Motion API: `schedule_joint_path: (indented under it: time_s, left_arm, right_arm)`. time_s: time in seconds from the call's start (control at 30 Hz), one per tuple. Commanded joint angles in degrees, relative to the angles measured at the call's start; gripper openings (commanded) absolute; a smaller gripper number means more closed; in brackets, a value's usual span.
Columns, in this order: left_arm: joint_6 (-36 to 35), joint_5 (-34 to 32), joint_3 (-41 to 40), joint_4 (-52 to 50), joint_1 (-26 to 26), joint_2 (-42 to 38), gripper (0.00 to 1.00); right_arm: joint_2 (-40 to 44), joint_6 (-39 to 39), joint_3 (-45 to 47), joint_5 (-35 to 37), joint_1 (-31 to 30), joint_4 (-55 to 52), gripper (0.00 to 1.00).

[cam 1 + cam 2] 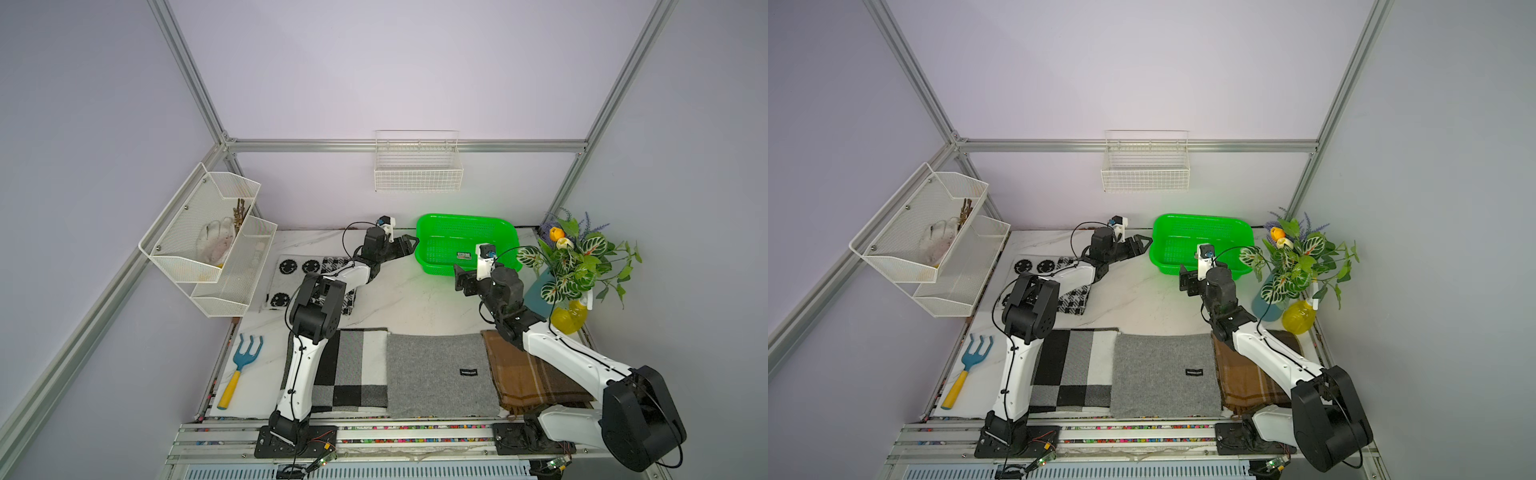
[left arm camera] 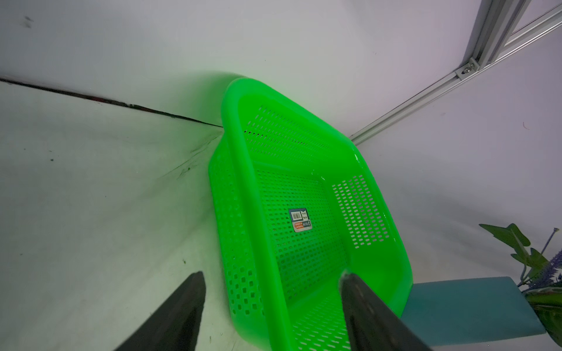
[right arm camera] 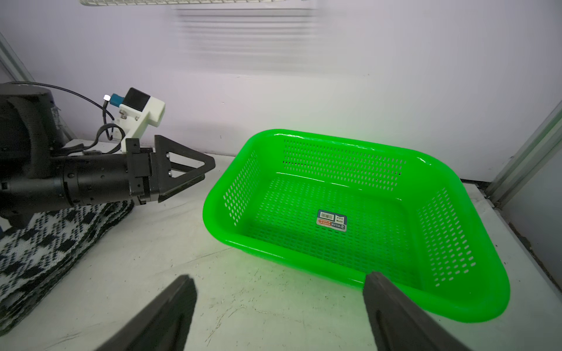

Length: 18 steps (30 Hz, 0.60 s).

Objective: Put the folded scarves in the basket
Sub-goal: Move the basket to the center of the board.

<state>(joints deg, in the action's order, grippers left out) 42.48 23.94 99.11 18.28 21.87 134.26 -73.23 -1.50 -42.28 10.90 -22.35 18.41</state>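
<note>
The bright green basket (image 1: 465,218) (image 1: 1200,218) stands empty at the back right of the table, with a small label on its floor. My left gripper (image 1: 409,243) (image 1: 1142,243) is open at the basket's left end. In the left wrist view it (image 2: 272,275) straddles the basket wall (image 2: 246,188), one finger outside and one inside. My right gripper (image 1: 461,282) (image 3: 279,276) hangs open and empty just in front of the basket's near rim (image 3: 304,264). A folded black-and-white patterned scarf (image 1: 291,270) (image 3: 45,249) lies at the left, partly under the left arm.
Three more scarves lie along the front edge: checkered (image 1: 353,370), grey (image 1: 440,374), brown plaid (image 1: 528,374). A white wire basket (image 1: 417,170) hangs on the back wall and a white mesh rack (image 1: 208,241) on the left wall. Plant (image 1: 577,257), yellow bottle (image 1: 569,316), blue rake (image 1: 245,365).
</note>
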Motion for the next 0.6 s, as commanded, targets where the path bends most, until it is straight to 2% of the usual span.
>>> schedule_joint_path:
  time_s: [0.0,0.13,0.3,0.43,0.57]
  left_arm:
    - [-0.12,2.14,1.83,0.54,0.72,0.09,0.67]
    - [-0.48,2.08,3.83,-3.49,1.31,1.12,0.64]
    - [0.28,2.21,1.42,0.17,1.42,1.01,0.46]
    - [1.0,3.45,2.74,-0.61,1.42,2.02,0.43]
    - [0.69,3.54,2.19,-0.8,1.45,1.58,0.28]
  right_arm:
    - [1.4,-0.81,0.88,-0.5,-0.41,0.9,0.9]
    - [2.93,-1.26,2.06,-1.48,-0.44,1.79,0.9]
    - [4.49,-1.47,2.71,-1.45,-0.5,1.54,0.88]
    - [5.35,-1.81,3.12,-2.3,-0.56,1.12,0.86]
    - [6.9,-1.8,3.59,-2.38,-0.5,0.48,0.86]
